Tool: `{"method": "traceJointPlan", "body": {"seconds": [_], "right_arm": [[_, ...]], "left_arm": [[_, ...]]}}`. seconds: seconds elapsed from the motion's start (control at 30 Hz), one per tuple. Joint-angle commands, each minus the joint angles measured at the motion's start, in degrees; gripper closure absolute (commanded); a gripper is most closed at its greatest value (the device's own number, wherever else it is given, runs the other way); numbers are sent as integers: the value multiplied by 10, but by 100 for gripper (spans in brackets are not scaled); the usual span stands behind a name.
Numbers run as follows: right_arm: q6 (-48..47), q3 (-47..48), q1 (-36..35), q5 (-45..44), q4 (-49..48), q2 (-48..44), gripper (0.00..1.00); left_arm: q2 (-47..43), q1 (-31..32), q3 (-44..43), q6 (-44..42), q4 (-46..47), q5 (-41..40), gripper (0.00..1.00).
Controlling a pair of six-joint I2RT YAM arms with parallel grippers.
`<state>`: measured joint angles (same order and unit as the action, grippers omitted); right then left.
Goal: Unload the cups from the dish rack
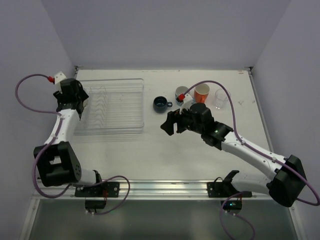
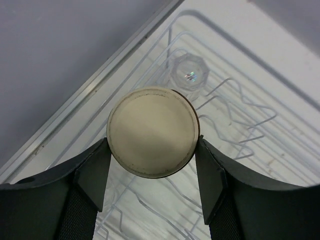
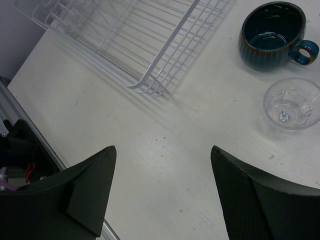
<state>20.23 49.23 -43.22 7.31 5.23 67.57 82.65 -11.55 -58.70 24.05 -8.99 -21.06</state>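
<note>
Your left gripper point(image 2: 152, 152) has its jaws pressed against both sides of a tan cup point(image 2: 152, 131), which is upside down with its flat base facing the wrist camera. The hold looks closed on it, though you cannot tell whether the cup is clear of the wires. Treat it as stiff, glazed and fairly light: it won't give under the jaws, but the smooth round wall can slip or twist, so grip square across the wall and lift straight up past the wire prongs. Just behind it in the dish rack point(image 1: 120, 107), an upturned clear cup point(image 2: 187, 75) stands on the wires. That one looks like thin plastic, very light and easy to squash or knock over, so take it gently around the wall. Your right gripper point(image 3: 162, 155) hangs empty with its jaws apart over the bare table point(image 3: 165, 125). It is between the rack's corner and the cups already out: a dark-blue mug point(image 3: 272, 32), another clear cup point(image 3: 292, 102) and, in the overhead view, an orange cup point(image 1: 201, 92).
</note>
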Motion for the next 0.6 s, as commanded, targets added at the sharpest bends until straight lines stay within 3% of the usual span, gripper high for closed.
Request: {"method": "traceJointPlan", "body": {"seconds": [0.0, 0.3, 0.47, 0.57], "right_arm": [[10, -3, -2, 17, -34, -6, 21], [58, -33, -2, 28, -98, -52, 21], [150, -69, -1, 50, -195, -97, 22], [217, -112, -2, 78, -300, -100, 23]], "left_arm": [[-82, -3, 5, 27, 32, 40, 62], [-238, 4, 65, 75, 17, 147, 63], [-307, 19, 95, 134, 39, 325, 63], [-318, 42, 122, 190, 97, 446, 62]]}}
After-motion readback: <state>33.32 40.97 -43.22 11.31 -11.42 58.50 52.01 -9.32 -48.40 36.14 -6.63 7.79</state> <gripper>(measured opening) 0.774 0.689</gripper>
